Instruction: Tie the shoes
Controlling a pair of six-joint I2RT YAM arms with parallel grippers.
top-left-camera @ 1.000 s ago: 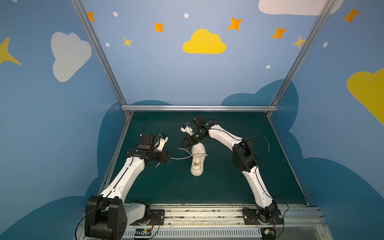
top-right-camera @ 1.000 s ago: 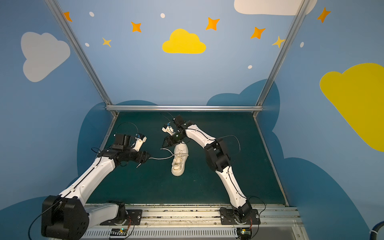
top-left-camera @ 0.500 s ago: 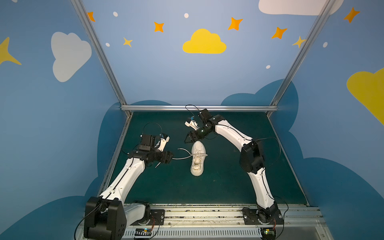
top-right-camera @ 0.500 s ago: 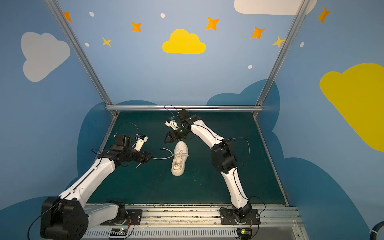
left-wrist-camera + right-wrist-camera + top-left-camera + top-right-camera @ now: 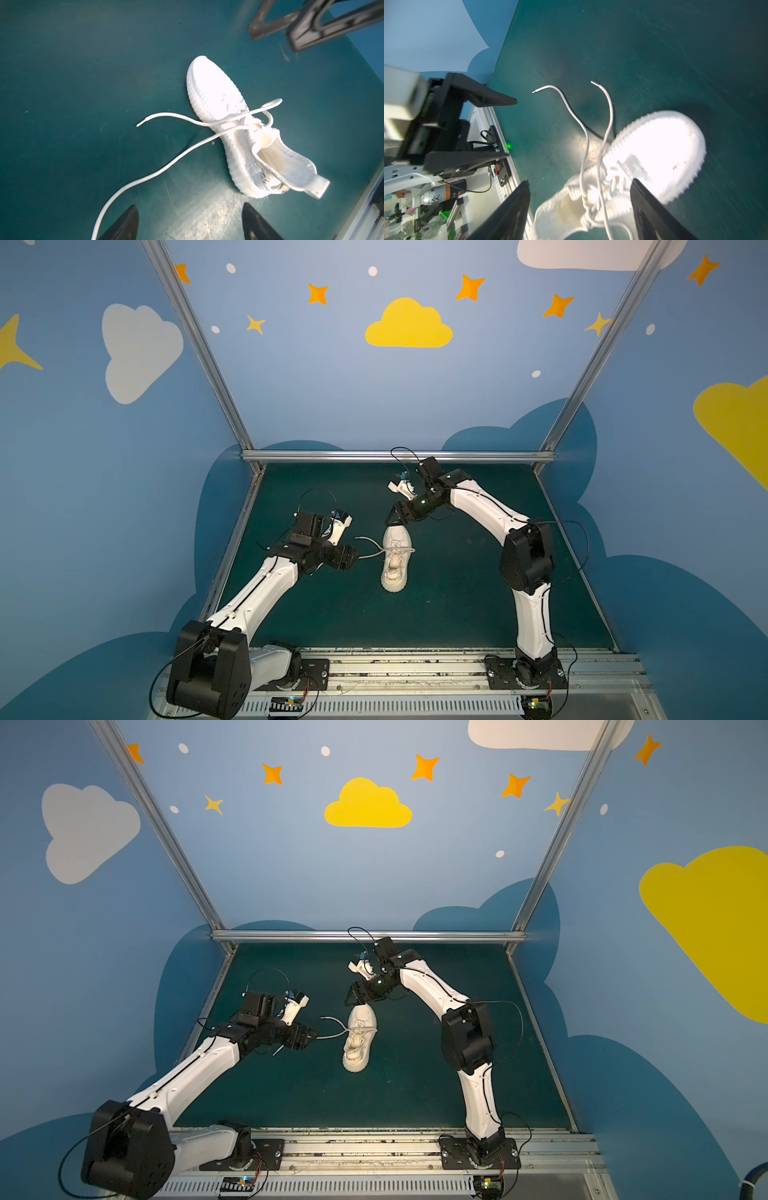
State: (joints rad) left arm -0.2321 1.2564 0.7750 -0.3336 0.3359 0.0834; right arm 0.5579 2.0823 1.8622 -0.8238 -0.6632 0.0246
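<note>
Reading both grippers as open. left gripper (image 5: 189,205): jaws spread, nothing between them. One lace runs just past the outside of a finger (image 5: 124,224), not pinched. right gripper (image 5: 580,180): jaws also wide, hovering over the toe end of the sneaker (image 5: 395,560). Can't tell if it touches; the toe is washed out by glare in that wrist view.

Sneaker sits upright mid-mat (image 5: 457,593) between the arms, toe toward the back wall, heel toward the bases. laces (image 5: 174,113) cross over the tongue, and both free ends trail onto the mat on the left arm's side. A small loop (image 5: 272,102) pokes out the other side. No bow yet, by my read.

Handling guess:
- Shoe is light with a soft knit upper, so it will likely skid or tip if a lace gets yanked. Pin it at the ribbed sole or toe.
- Laces are thin, limp and lying flat. Pinch where they lift off near the eyelets, or just behind the tips.
</note>
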